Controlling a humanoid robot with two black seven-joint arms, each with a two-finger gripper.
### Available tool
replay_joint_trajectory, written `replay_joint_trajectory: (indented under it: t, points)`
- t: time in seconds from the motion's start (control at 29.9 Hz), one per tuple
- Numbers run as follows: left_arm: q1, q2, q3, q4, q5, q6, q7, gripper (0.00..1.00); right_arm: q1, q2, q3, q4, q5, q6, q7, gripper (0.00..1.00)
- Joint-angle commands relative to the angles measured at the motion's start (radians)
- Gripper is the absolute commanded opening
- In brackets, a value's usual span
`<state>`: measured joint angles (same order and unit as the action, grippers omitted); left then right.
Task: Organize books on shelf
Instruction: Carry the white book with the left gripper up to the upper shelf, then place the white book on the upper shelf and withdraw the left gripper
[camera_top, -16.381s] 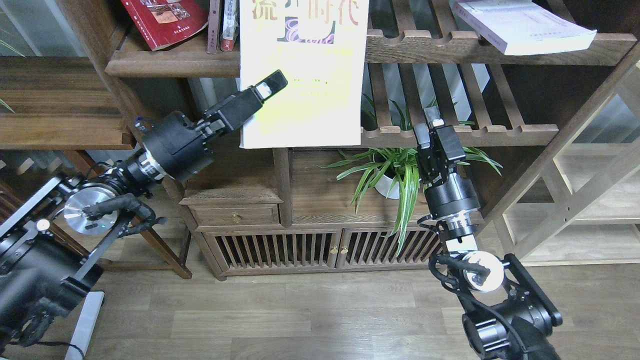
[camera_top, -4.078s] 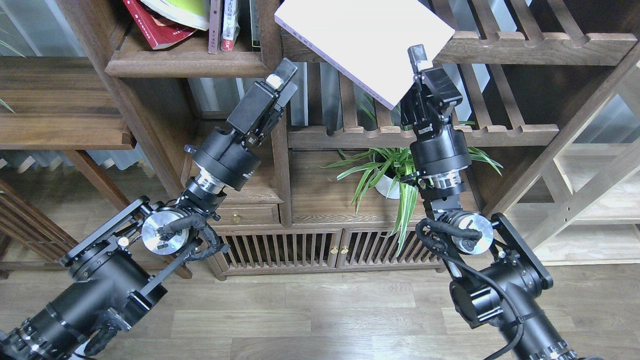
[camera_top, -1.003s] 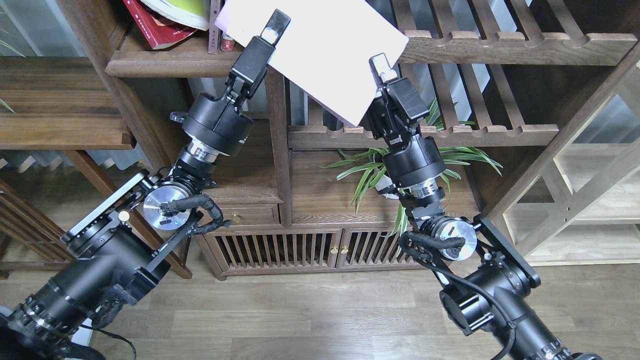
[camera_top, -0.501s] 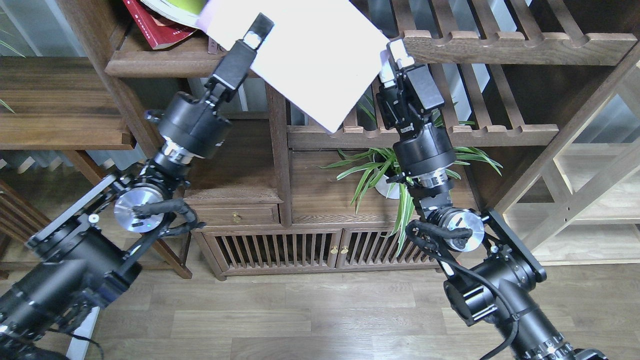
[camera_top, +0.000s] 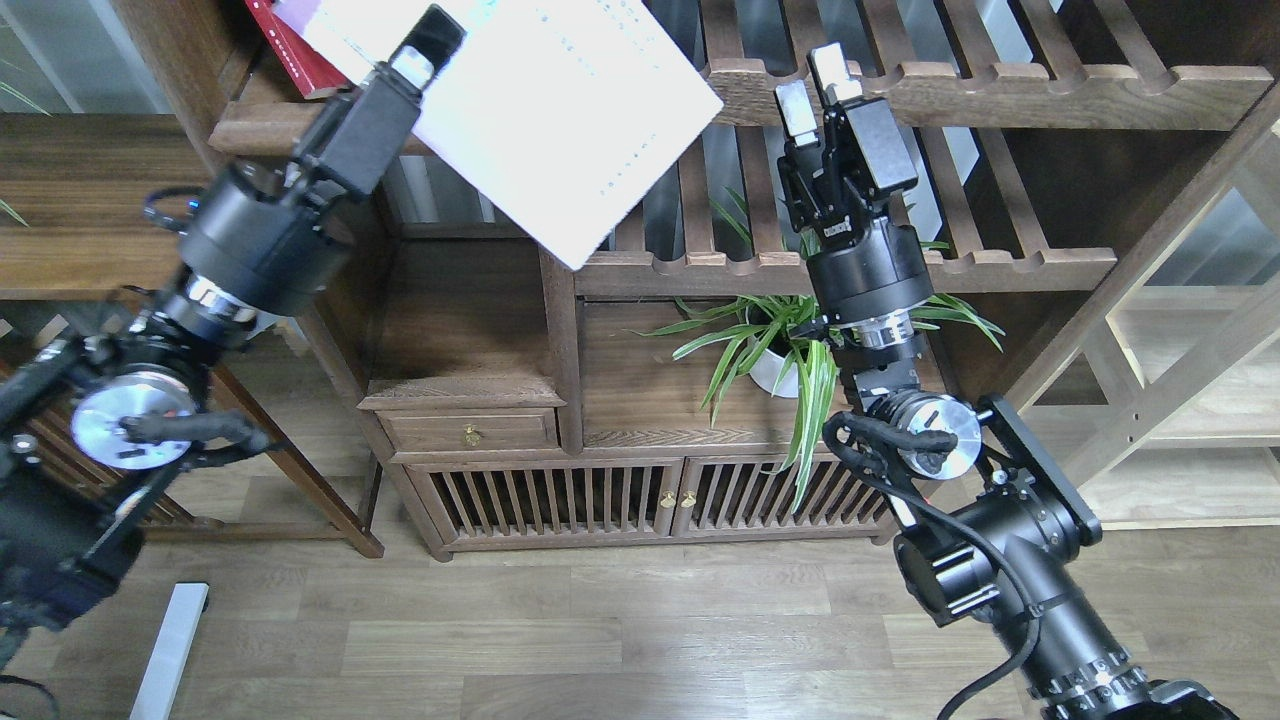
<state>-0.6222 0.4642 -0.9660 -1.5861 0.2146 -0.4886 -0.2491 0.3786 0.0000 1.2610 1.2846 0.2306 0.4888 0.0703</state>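
Since half a second ago the white book (camera_top: 540, 120) has swung toward the upper left of the frame, pinched only by the left gripper (camera_top: 420, 55), while the right gripper (camera_top: 818, 82) stands beside it with its fingers spread and nothing between them. By the look of it the task is nearly done: the dark red book (camera_top: 290, 55) already lies in the narrow compartment at the top left, and the white one, tilted, held up in the air, remains to be put in. Around this surface stand slatted racks (camera_top: 1000, 90), a potted plant (camera_top: 790, 350), a low cabinet (camera_top: 560, 495) and a wooden floor (camera_top: 600, 630).
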Motion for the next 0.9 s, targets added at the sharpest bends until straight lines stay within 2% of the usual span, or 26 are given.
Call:
replay_joint_trajectory:
  t: [0.0,0.2,0.4,0.5,0.67,0.87]
  points:
    - [0.012,0.082,-0.026,-0.043,0.022,0.0,0.004,0.01,0.0,0.0,0.0,-0.004,0.001,0.0,0.0,0.67]
    - [0.012,0.191,-0.088,-0.123,0.095,0.0,0.02,0.01,-0.004,0.0,0.0,-0.002,0.0,0.0,-0.001,0.69]
    - [0.015,0.304,-0.181,-0.158,0.124,0.0,0.093,0.0,-0.009,0.0,-0.008,-0.002,0.001,0.0,-0.001,0.7]
    - [0.018,0.369,-0.226,-0.158,0.124,0.0,0.094,0.0,-0.02,0.0,-0.008,-0.002,0.001,0.0,-0.001,0.7]
    - [0.036,0.383,-0.309,-0.158,0.124,0.0,0.097,0.0,-0.029,-0.012,-0.009,-0.002,-0.001,0.0,-0.001,0.72]
    - [0.038,0.383,-0.349,-0.158,0.124,0.145,0.09,0.0,-0.04,-0.061,-0.008,-0.002,-0.001,0.0,-0.001,0.73]
